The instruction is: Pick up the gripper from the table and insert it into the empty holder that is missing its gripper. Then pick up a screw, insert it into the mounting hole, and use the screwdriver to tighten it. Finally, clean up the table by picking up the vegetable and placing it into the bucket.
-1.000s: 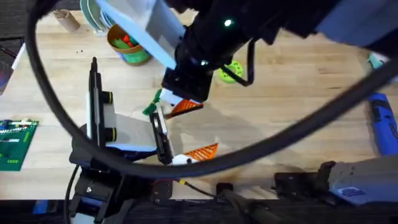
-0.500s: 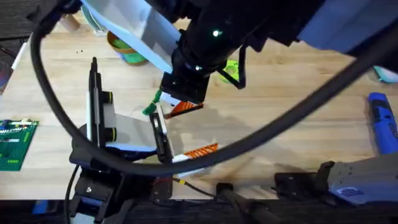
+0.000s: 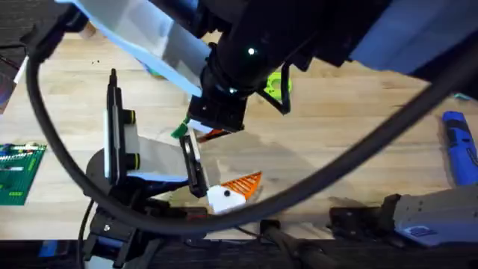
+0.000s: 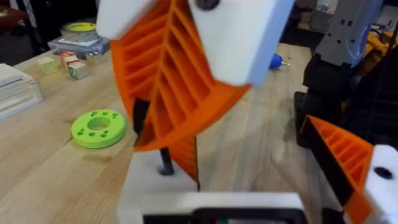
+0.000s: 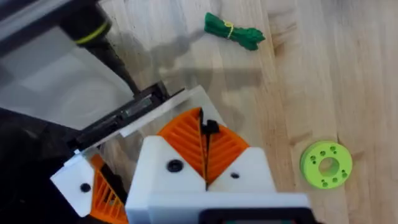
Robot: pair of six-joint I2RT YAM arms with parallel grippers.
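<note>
The right arm's fingers (image 5: 180, 140), white with orange ribbed pads, are pressed together on what looks like a small black screw (image 5: 210, 127), its tip poking out beyond the pads. That pinch keeps the screw upright over the plain white triangular plastic holder (image 4: 146, 186) on the left arm's gripper (image 4: 249, 162). There, a black pin already seems to touch the white face, probably at the mounting hole.

A small orange ribbed wedge gripper (image 4: 185, 152) appears to be seated in that holder, though the right pads partly cover it. The left fingers stand wide apart and hold nothing, presumably offering the mount as a steady target.

Farther out on the wooden surface (image 3: 351, 127), the slim green leafy toy vegetable (image 5: 233, 31) lies loose. A flat bright green disc (image 5: 326, 165) sits nearby. The chunky blue cylindrical screwdriver (image 3: 457, 146) lies untouched, well apart at the right edge.
</note>
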